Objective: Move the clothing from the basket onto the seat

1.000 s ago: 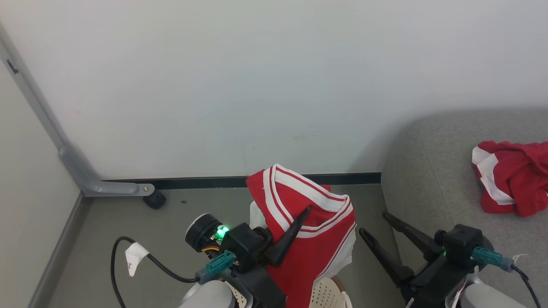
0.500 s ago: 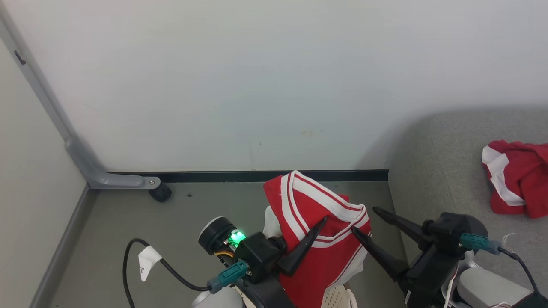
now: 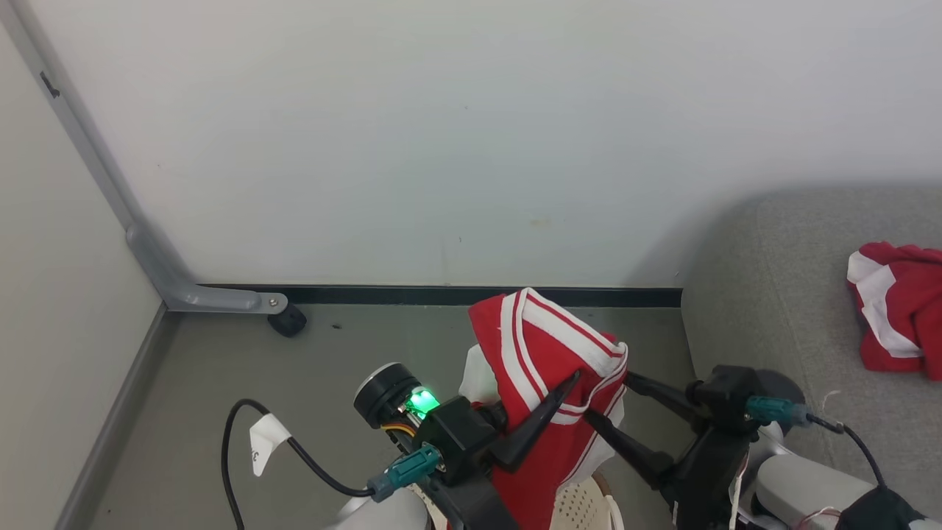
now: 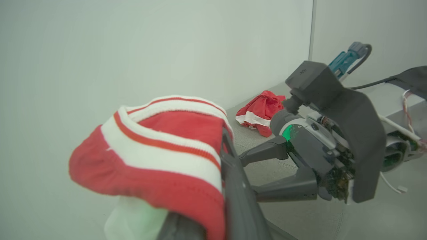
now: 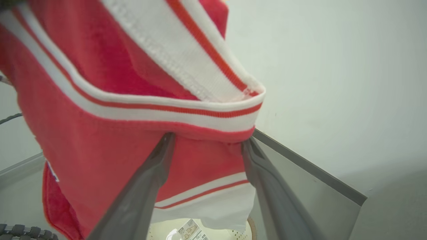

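— Any writing I can read? Only a small printed tag under the red garment (image 5: pixel 110 100) in the right wrist view, too blurred to make out.

— How does the cloth look?

— Red, white ribbed trim with thin red stripes. My left gripper (image 3: pixel 570 383) has its jaws clenched on it, arm raised, cloth hanging over the basket (image 3: pixel 581 508). My right gripper (image 3: pixel 607 401) is level beside it, jaws released, tips at the fabric. A second red piece (image 3: pixel 894 320) lies on the seat (image 3: pixel 773 294).
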Motion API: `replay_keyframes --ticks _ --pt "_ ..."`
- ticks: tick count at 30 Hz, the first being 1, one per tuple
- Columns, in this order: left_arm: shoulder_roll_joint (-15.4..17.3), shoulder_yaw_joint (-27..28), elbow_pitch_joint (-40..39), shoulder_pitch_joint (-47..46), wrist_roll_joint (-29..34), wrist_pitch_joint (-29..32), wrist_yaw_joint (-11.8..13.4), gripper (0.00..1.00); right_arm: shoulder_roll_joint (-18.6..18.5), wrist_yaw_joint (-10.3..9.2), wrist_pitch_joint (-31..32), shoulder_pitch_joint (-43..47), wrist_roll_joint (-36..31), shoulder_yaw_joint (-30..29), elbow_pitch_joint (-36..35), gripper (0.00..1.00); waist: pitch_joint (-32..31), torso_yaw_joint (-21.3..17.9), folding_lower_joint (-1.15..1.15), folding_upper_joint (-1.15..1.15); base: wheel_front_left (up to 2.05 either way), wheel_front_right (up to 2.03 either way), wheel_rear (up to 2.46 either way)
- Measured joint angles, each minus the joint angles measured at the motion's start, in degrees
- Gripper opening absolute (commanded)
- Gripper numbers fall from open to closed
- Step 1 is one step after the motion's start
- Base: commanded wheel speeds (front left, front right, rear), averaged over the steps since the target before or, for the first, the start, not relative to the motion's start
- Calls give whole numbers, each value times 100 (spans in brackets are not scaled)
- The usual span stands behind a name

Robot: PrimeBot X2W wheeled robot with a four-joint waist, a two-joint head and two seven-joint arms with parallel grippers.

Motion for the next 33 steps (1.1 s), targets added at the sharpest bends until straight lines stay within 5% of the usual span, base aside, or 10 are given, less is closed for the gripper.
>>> replay_keyframes --ticks 18,19,21,33 --pt "41 -342 -2 -80 -171 0 0 0 350 0 0 -427 113 97 323 100 -21 104 0 0 0 0 0" --pt "47 -347 -2 -80 -186 0 0 0 356 0 0 -433 100 97 307 52 -23 110 0 0 0 0 0" --pt "53 -359 -1 -81 -208 0 0 0 355 0 0 -430 -57 93 252 0 -28 124 0 0 0 0 0" --pt "88 -314 137 -82 -291 0 0 0 347 0 0 -182 -487 88 115 0 -70 131 0 0 0 0 0"
